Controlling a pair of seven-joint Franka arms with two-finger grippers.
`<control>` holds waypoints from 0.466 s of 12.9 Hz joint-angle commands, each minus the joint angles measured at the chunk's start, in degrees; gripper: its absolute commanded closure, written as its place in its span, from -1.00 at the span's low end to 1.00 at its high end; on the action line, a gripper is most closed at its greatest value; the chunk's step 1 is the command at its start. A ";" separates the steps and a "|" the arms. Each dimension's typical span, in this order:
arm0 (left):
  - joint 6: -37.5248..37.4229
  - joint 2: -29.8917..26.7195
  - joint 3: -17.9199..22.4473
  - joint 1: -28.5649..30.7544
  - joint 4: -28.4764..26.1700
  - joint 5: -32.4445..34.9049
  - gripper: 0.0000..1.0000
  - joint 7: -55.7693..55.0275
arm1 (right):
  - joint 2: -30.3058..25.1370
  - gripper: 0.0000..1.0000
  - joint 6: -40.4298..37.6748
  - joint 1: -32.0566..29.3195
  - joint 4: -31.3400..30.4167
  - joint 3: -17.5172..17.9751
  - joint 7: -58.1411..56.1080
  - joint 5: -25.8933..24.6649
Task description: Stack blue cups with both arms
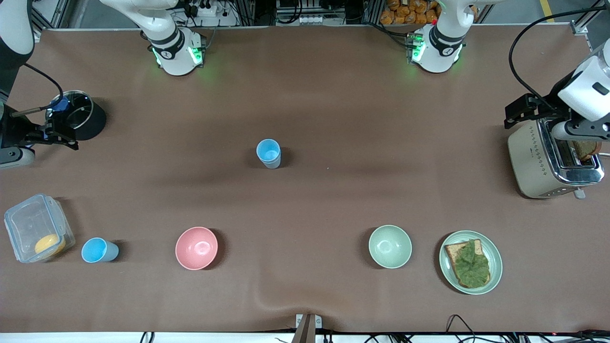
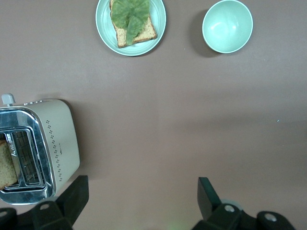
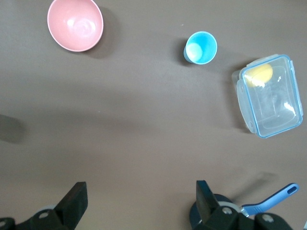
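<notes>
We see the brown cloth-covered table (image 1: 333, 119), both black two-finger claws spread wide and empty: the left gripper (image 2: 139, 203) over the cream metal toaster (image 1: 548, 159), the right gripper (image 3: 139, 203) over the black pot (image 1: 78, 116). One light-blue plastic tumbler (image 1: 269, 153) stands mid-table; the other blue tumbler (image 1: 98, 250) sits between the clear lidded box (image 1: 35, 228) and pink bowl (image 1: 196, 247).

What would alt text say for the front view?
Two blue cups stand apart on a brown table: one blue cup mid-table, another beside a clear container. Both arms' open tools wait high, the left tool over a toaster, the right tool over a black pot.
</notes>
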 commanded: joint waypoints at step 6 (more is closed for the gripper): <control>-0.25 -2.09 0.08 -0.38 -1.68 -1.24 -1.00 -0.18 | -3.14 -1.00 0.33 -2.28 -5.67 0.12 0.04 3.97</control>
